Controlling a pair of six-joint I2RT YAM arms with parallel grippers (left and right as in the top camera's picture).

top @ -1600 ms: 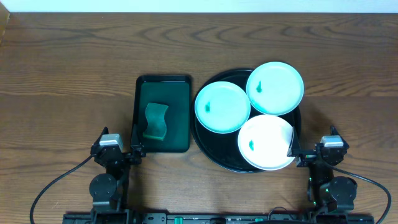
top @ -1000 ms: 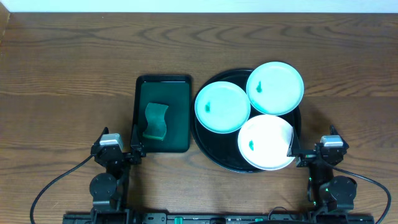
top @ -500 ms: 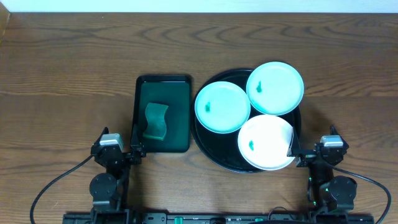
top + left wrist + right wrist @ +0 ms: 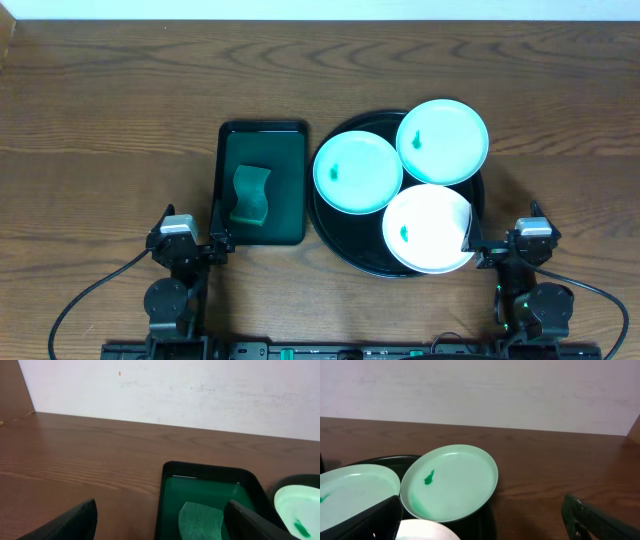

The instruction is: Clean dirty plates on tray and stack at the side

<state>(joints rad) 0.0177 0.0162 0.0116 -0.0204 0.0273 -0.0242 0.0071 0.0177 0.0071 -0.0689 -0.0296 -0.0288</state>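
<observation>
Nothing is seen to have moved since the earlier overhead pictures: arms, plates and sponge are all unchanged.

Table [image 4: 120,120]: wooden, everything is set on it.

Tray [image 4: 345,243]: black, round, used as the reference below.

Green tray [image 4: 285,170]: rectangular, just beside the tray on its left.

Plates: all three are on the tray, unstacked, each with a green smear, so no cleaning is judged done yet.
- left plate [image 4: 358,172]: over the tray's left half.
- far plate [image 4: 442,141]: at the tray's far right, overhanging the rim and lapped over the left plate.
- near plate [image 4: 428,228]: at the tray's near right, lapped over both.

Sponge [image 4: 251,195]: inside the green tray, left of the tray.

Left gripper [image 4: 190,228]: jaws spread wide, nothing held, parked near-left of the tray, just by the green tray's near-left corner.

Right gripper [image 4: 507,232]: jaws spread wide, nothing held, just beside the tray's near-right rim. Contact with the near plate cannot be told.

Handling, as judged: plates are taken as stiff, light and smooth, probably slippery at the glaze and possibly breakable. A rim pinch is advised where an edge overhangs or rides on a neighbour. The near plate is expected to lift first.
</observation>
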